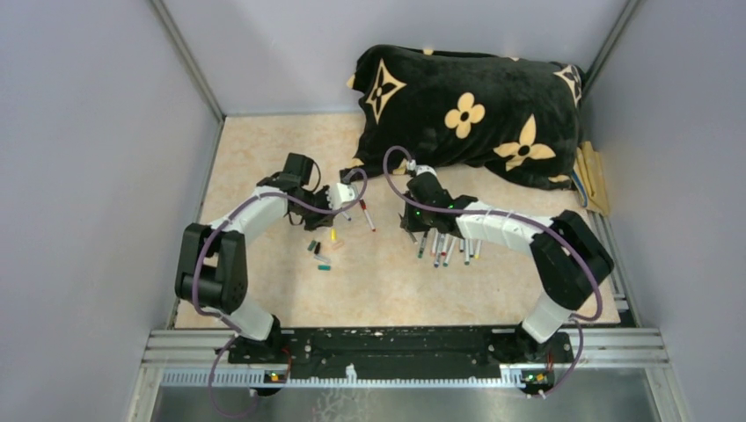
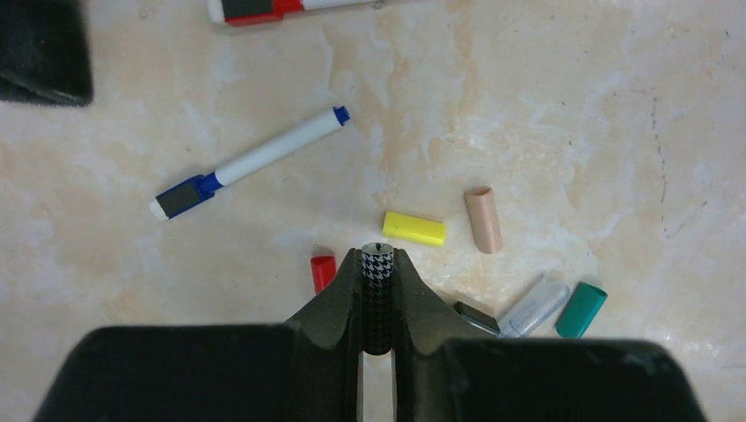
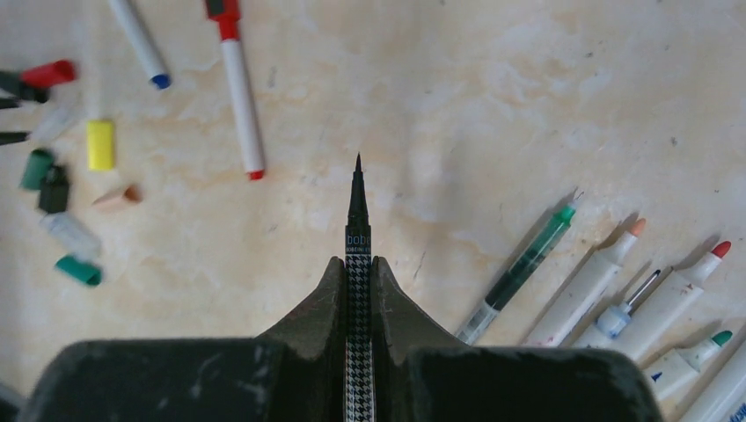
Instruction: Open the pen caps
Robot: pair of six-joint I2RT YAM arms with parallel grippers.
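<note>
A black flowered pillow [image 1: 466, 110] lies at the far edge of the table [image 1: 378, 286]. The right pincer [image 3: 358, 264] is clamped on a houndstooth pen [image 3: 357, 207], its tip bare; other pens [image 3: 585, 286] lie beside it. The left pincer [image 2: 376, 255] grips the matching cap [image 2: 376, 268]; loose caps [image 2: 413, 229], probably six, lie just ahead.

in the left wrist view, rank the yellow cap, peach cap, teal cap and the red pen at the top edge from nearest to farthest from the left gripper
From the left gripper:
1. yellow cap, just ahead, slightly right
2. peach cap, further right
3. teal cap, far right, low in the picture
4. red pen, top edge, left of centre
</note>
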